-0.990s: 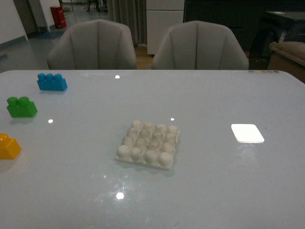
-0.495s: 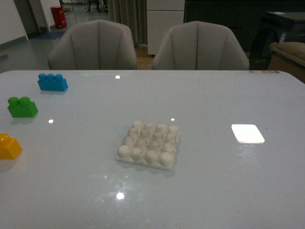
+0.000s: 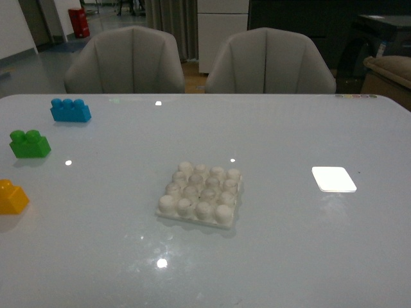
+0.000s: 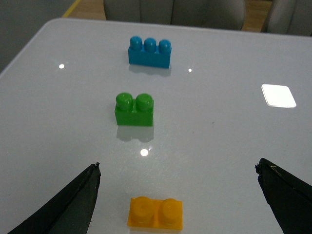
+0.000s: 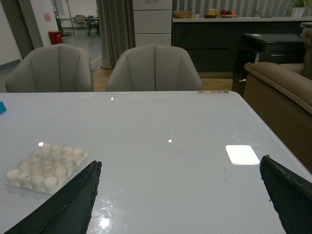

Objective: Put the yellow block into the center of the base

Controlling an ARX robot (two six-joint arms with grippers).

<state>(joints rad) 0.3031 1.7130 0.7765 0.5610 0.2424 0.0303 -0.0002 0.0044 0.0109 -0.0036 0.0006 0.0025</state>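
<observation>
Start of the pick, as I saw it from the remote console. The yellow block [image 4: 156,213] lay flat on the desk [image 3: 289,128], studs up, at the near left edge, the nearest of a row of three bricks with the green brick [image 4: 134,109] behind it and the blue brick [image 4: 149,51] farthest back. The left hand [image 4: 178,165] hung above this row with its two fingers spread wide and nothing between them. The block sat low between the fingers, nearer one finger than the other and touching neither. I judged the wide spread as readiness to straddle the block on descent, which called for a small sideways correction first. The base [image 3: 200,194] rested at the middle of the desk, well apart from the block, all its studs bare, so the insertion was not yet begun. The right hand [image 5: 180,161] was likewise spread apart and empty, facing across the desk with the base off to one side. The smooth white rectangle [image 3: 333,179] lay apart from both hands and played no part.
</observation>
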